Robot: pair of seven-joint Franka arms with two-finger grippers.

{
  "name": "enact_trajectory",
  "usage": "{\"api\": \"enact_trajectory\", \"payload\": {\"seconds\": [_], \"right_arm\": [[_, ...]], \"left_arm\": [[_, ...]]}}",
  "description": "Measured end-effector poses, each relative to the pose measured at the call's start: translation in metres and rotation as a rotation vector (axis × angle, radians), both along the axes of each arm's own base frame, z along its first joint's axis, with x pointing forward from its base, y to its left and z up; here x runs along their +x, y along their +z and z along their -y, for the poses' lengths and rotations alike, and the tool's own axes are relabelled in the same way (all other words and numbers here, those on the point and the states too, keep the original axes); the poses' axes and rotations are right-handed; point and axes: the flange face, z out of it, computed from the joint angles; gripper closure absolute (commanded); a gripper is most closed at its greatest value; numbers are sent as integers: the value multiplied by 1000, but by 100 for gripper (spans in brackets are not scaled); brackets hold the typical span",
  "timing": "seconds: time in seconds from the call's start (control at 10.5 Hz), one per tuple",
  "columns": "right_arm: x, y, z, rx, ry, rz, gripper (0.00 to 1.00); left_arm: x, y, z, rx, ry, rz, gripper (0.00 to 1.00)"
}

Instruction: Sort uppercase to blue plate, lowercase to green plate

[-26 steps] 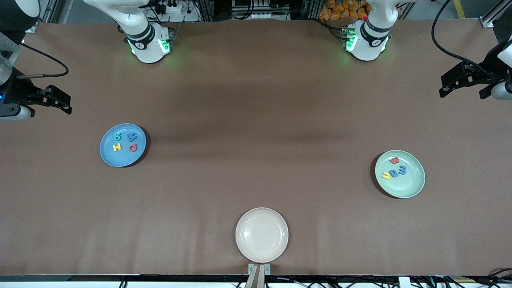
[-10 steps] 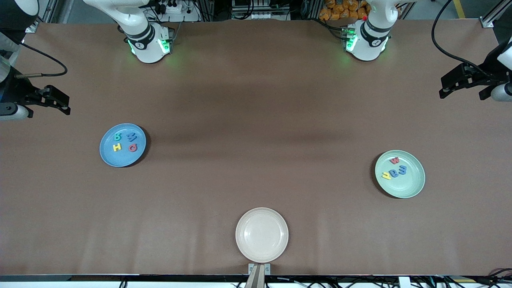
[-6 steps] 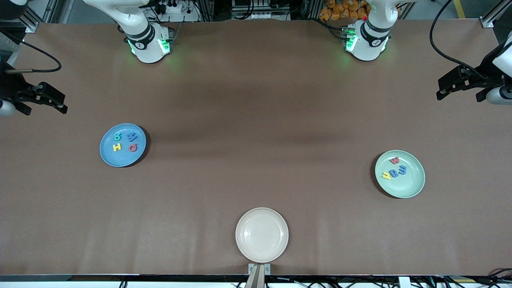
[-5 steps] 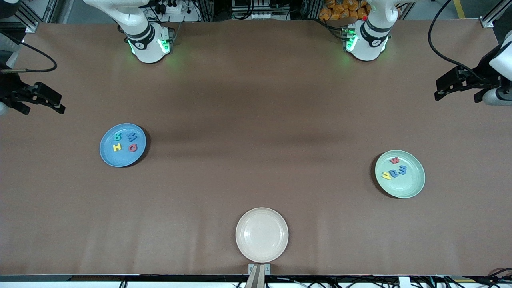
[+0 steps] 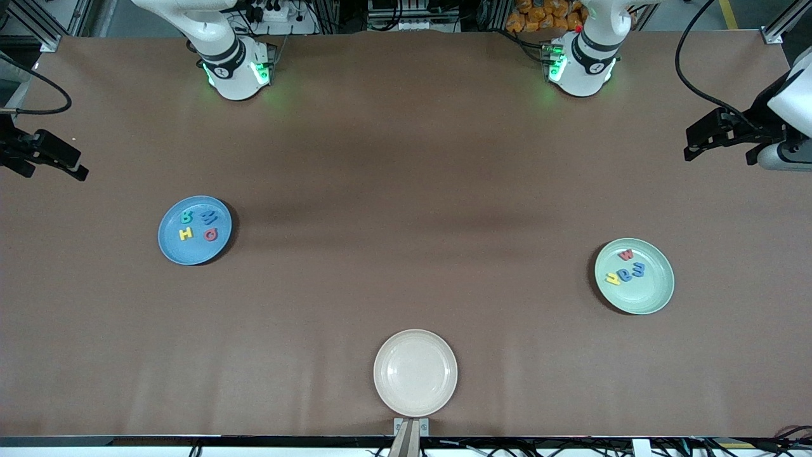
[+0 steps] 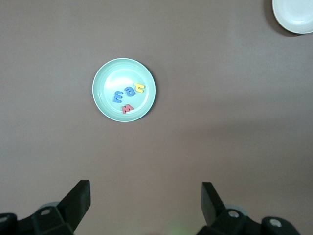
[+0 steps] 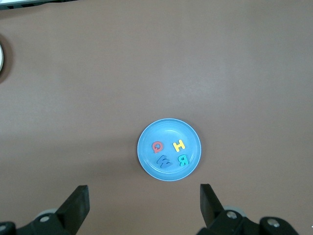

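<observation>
Blue plate (image 5: 194,230), toward the right arm's end of the bench (image 5: 406,190): holds the four uppercase letters (image 5: 198,225). Green plate (image 5: 634,276), toward the left arm's end: holds the four lowercase letters (image 5: 625,268). Cream plate (image 5: 415,372), nearest the front camera, midway along the bench. Left tool (image 6: 145,198): fingers spread wide, nothing held, high over the bench's edge. Right tool (image 7: 144,198): likewise wide and unladen, over its own end.
</observation>
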Motion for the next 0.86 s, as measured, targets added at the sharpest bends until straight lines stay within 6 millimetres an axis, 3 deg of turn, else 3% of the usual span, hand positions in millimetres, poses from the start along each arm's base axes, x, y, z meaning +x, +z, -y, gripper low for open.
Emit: {"api": "enact_trajectory", "payload": {"seconds": [0.86], "right_arm": [[0, 0, 0, -18, 4, -3, 0]], "left_arm": [[0, 0, 0, 0, 0, -1, 0]]}}
